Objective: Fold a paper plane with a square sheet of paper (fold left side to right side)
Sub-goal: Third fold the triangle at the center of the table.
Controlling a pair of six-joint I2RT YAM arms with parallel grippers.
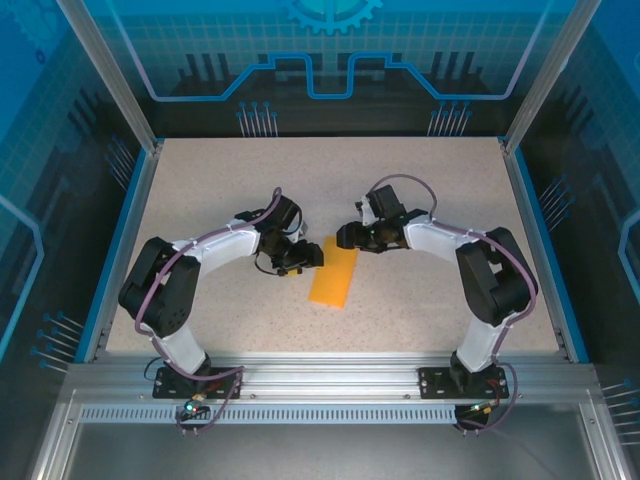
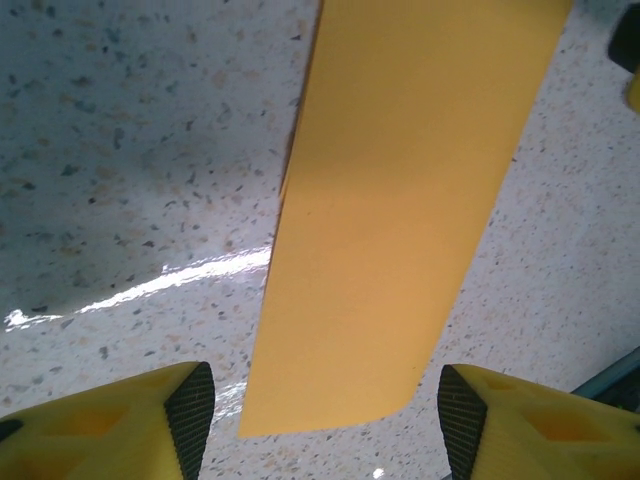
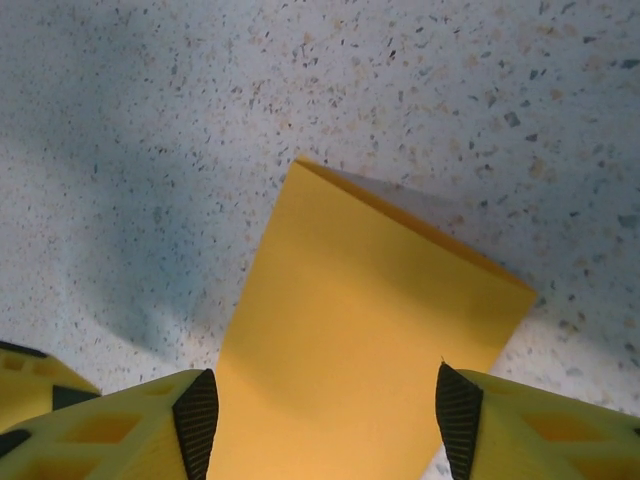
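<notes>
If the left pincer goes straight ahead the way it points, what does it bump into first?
Probably the orange paper. It lies right ahead of the left pincer on the table, though how far above it the pincer is stays unclear.

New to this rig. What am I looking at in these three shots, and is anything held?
These are two small robot arms bolted at the near edge of a speckled table. The top picture looks down from above and behind them: left arm on the left, right arm on the right. The other two come from a camera on each wrist, so the yellow fingers with black pads at the bottom are that arm's own. One thing lies on the table: an orange sheet of paper, folded to a narrow rectangle. Both arms reach in to it. Both sets of jaws stand open with the paper lying on the table between them; nothing is held.
</notes>
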